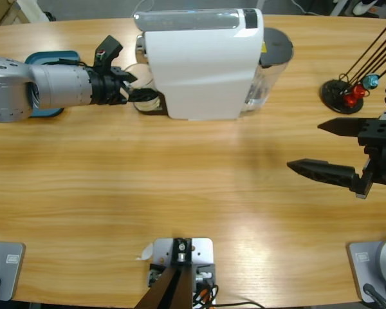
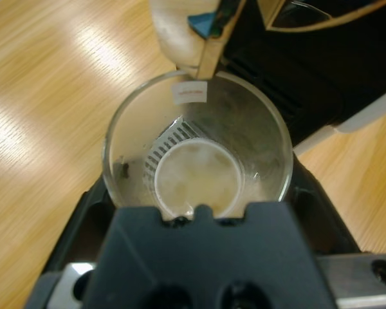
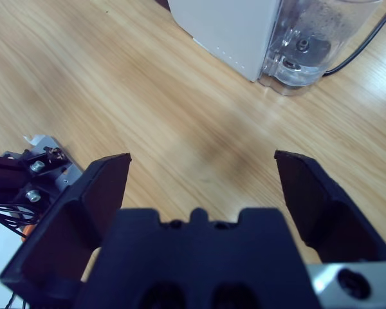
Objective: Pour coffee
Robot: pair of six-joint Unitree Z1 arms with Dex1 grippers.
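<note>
Left gripper (image 2: 196,212) at the machine, clamped on the small clear round drinking glass (image 2: 196,145); my right gripper (image 3: 202,177) hangs spread and empty over the wooden table (image 1: 180,187).

The pale tan coffee (image 2: 198,177) lies as a thin layer in the glass's base, which seems to sit on the slotted drip grille under the boxy white plastic coffee machine (image 1: 202,61). Smooth glass could slip or tip as I pull out, spilling it.

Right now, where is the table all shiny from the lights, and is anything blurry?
High view: a pale glare patch on the table near the bottom middle. Left wrist view: bright streaks on the wood at upper left; the glass looks cloudy and soft. Right wrist view: the right claw up close is blurred.
</note>
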